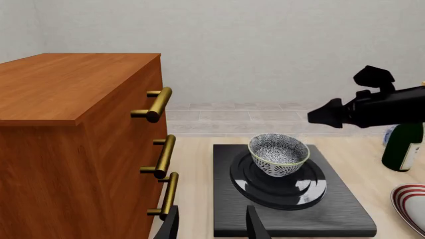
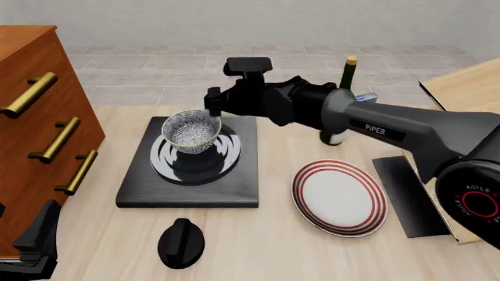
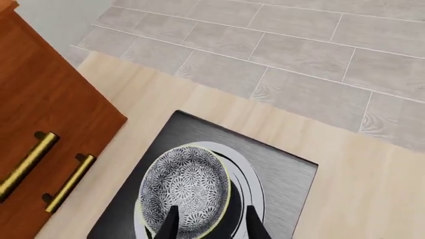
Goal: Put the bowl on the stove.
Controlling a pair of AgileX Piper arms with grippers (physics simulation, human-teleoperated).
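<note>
white word "piper" on the right arm (image 2: 375,130), along the grey tube. small white letters "agilex" curved over a red ring on the arm's round joint (image 2: 478,199) at the edge. bottle (image 2: 338,111) label too small to read.

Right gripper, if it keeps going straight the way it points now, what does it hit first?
Probably the bowl: the right gripper points down with its fingertips over the bowl's right rim, the stove just beneath.

Three views, all sharing the stove (image 2: 187,175).
</note>
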